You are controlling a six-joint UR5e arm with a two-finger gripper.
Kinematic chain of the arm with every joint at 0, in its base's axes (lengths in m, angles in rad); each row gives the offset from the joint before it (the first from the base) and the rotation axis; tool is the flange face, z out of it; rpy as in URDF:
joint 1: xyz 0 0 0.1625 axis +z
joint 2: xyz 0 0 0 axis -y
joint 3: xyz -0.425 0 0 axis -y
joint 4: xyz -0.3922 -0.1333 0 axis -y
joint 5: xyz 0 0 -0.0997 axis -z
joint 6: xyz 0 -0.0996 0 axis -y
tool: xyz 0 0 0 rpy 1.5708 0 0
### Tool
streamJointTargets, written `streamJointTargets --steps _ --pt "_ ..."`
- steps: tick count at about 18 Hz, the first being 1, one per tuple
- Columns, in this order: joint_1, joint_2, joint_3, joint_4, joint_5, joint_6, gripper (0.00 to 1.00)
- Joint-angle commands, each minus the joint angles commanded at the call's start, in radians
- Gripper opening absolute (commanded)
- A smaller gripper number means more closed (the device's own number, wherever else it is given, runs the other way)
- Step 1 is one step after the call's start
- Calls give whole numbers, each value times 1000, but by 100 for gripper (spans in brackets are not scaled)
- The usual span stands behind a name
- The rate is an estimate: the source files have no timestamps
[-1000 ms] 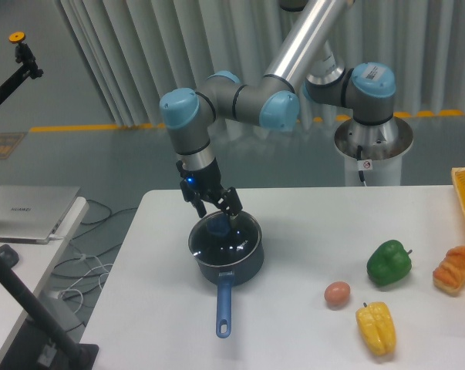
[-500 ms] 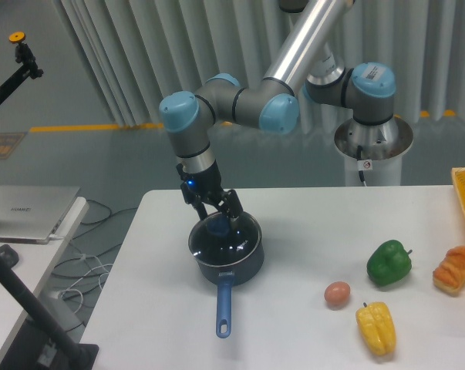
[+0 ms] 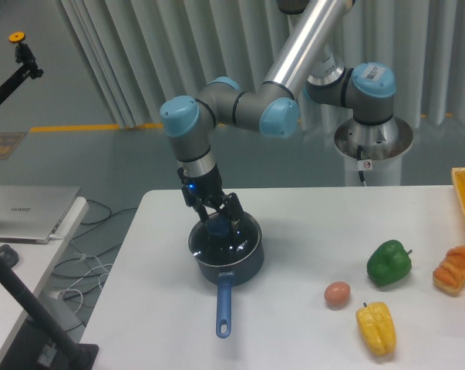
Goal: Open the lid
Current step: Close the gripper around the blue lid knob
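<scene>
From the fixed camera we see the lid (image 3: 225,240) seated on the saucepan (image 3: 226,264) near the table's (image 3: 309,231) left edge, pan handle pointing to 6 o'clock. Our gripper (image 3: 217,222) straddles the blue knob (image 3: 216,227), fingers either side; we cannot tell whether they clamp it. A green pepper (image 3: 389,262), egg (image 3: 337,293) and yellow pepper (image 3: 376,327) sit toward 4 o'clock.
</scene>
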Motion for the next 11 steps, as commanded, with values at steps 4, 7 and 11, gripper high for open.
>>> streamJointTargets --steps 4,7,11 --pt "2 -11 2 2 0 0 100" --pt "3 -11 3 3 -2 0 100" --pt "3 -12 5 17 -2 0 100"
